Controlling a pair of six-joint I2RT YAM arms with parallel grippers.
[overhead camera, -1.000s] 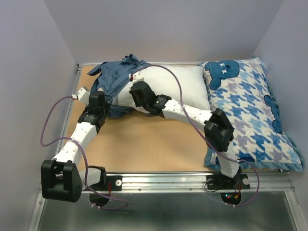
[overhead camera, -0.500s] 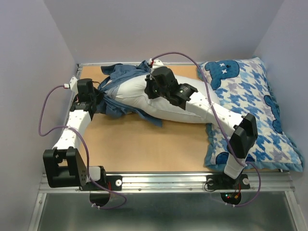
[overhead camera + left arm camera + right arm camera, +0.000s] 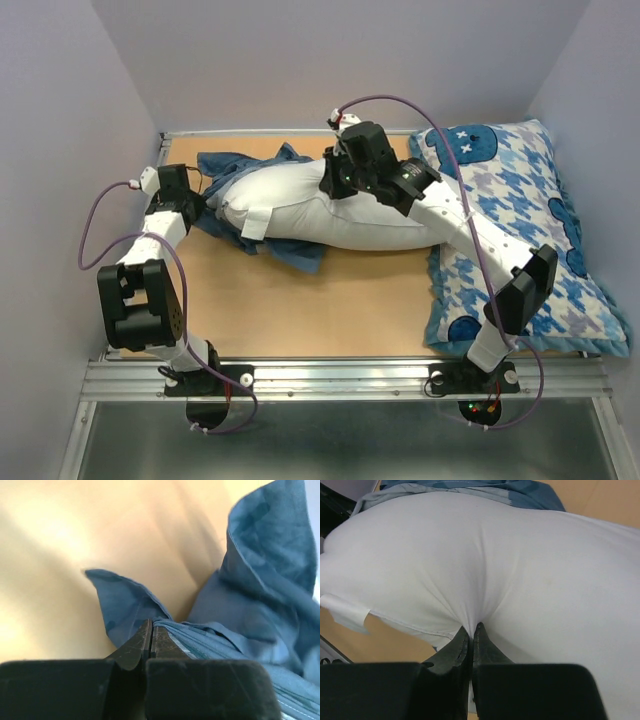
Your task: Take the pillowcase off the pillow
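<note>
- The pillowcase [image 3: 225, 165] lies bunched near the far-left corner of the tabletop [image 3: 300, 310]. Blue folds spread out from under the left end of the pillow [image 3: 340, 220] and along its near side.
- Almost all of the white pillow shows bare outside the case. I cannot tell whether its left tip sits inside the opening or just lies on the cloth.
- The pillow's long axis runs left to right across the far half of the tabletop. Its right end dips slightly nearer and touches the houndstooth pillow [image 3: 520, 210], which lies along the right edge.
- The left gripper [image 3: 200, 205] is by the left edge, its jaws clamped tight on a fold of the pillowcase. The left wrist view shows the pinched blue hem clearly, which the overhead view does not.
- The right gripper [image 3: 333, 185] is over the far side of the pillow, its jaws closed and pinching up a pucker of white fabric.
- The right wrist view shows a small white tag [image 3: 345, 612] on the pillow's seam and the creases running to the pinch.
</note>
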